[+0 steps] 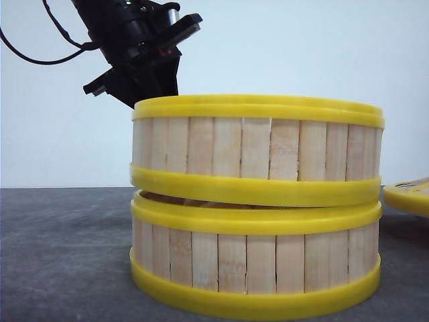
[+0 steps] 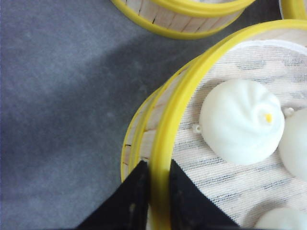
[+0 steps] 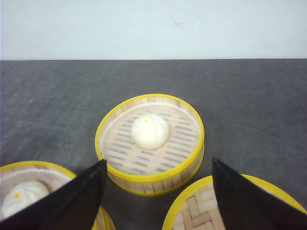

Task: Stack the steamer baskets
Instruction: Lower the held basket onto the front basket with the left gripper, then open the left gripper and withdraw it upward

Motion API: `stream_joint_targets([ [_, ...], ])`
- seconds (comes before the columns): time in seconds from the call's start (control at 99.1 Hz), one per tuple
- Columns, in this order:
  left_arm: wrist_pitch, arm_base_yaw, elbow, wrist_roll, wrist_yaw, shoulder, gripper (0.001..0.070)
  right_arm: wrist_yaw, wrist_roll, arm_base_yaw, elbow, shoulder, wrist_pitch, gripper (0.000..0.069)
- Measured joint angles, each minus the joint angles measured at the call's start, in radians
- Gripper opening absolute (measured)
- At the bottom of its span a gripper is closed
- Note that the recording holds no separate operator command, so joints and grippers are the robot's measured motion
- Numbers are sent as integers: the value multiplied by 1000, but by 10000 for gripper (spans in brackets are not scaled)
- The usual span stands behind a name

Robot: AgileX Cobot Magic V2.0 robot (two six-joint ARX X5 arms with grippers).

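Two steamer baskets are stacked close in front of me. The upper basket (image 1: 258,151) sits over the lower basket (image 1: 255,258), with a thin gap showing on its left side. My left gripper (image 2: 157,165) is shut on the upper basket's yellow rim (image 2: 165,120), one finger outside and one inside; several white buns (image 2: 242,120) lie in it on a cloth. In the front view the left gripper (image 1: 144,67) comes down behind that rim. A third basket (image 3: 149,143) holding one bun stands apart, beyond my open right gripper (image 3: 158,163).
A flat woven lid with a yellow rim (image 3: 201,211) lies next to the third basket and shows at the right edge as the lid (image 1: 409,194). The table is dark grey (image 1: 60,255), with a white wall behind it.
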Motion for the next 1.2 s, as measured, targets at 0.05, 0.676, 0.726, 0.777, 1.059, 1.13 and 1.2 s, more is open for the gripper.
stream_joint_targets([
  [0.05, -3, 0, 0, 0, 0, 9, 25, 0, 0, 0, 0, 0, -1, 427],
  [0.676, 1, 49, 3, 0, -46, -12, 417, -31, 0, 0, 0, 28, 8, 427],
  [0.726, 34, 70, 2, -1, -47, -72, 422, -31, 0, 0, 0, 52, 17, 427],
  [0.777, 75, 90, 2, -3, -48, -148, 426, -31, 0, 0, 2, 84, 31, 427],
  [1.059, 126, 177, -1, -4, -48, -501, 427, -26, 29, -35, 29, 390, 150, 421],
  [1.13, 129, 200, -55, -5, -48, -574, 427, -26, 51, -63, 62, 490, 172, 418],
  [1.2, 134, 212, -140, -11, -48, -649, 427, -26, 76, -83, 108, 593, 177, 417],
])
